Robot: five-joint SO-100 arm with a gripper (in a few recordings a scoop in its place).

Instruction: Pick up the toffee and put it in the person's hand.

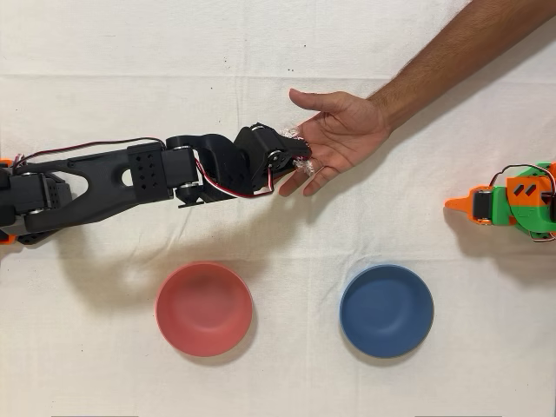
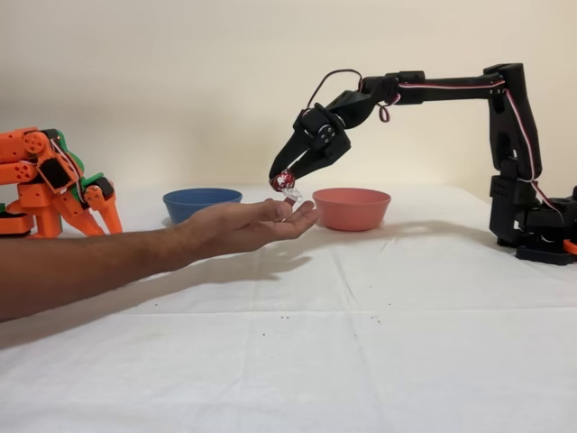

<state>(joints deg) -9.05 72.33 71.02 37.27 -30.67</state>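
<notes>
The black arm's gripper (image 2: 283, 179) clasps the toffee (image 2: 285, 179) just above the person's hand (image 2: 257, 222). A good release likely means lowering slightly, then opening over the palm.

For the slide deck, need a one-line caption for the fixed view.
Black arm's gripper holds the toffee just above the person's hand, with blue bowl and red bowl behind.

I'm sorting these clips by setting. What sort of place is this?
Likely a lab or hobby workbench for robot handover trials: a white cloth-covered table against a bare wall, two small desktop arms, the black arm and an idle orange arm, and only test props, a red bowl and a blue bowl.
</notes>
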